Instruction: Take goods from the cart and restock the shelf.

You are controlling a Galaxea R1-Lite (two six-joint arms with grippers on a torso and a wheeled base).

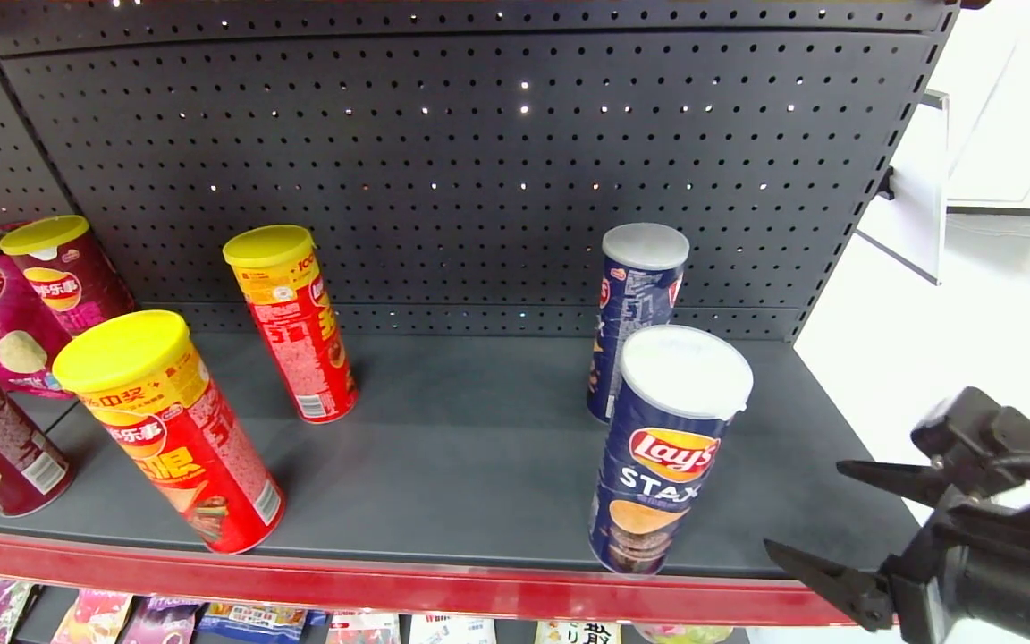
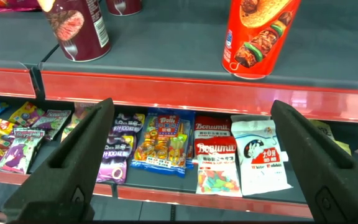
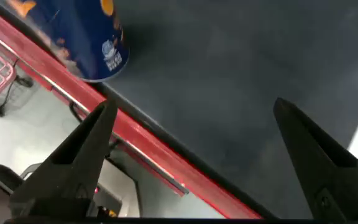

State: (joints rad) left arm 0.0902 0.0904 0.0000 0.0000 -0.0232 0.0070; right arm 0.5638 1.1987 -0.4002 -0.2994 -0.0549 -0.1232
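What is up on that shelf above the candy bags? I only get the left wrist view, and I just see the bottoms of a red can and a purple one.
Observer: The red can has a yellow lid, and a second red can stands behind it, near the pegboard.
Operator: Are there blue ones too?
Observer: Yes, two with white lids, upright toward the right end of the shelf: the front navy can at the edge, the back navy can behind it.
Operator: Where's the other arm?
Observer: The right gripper is off the shelf's front right corner, open and empty.
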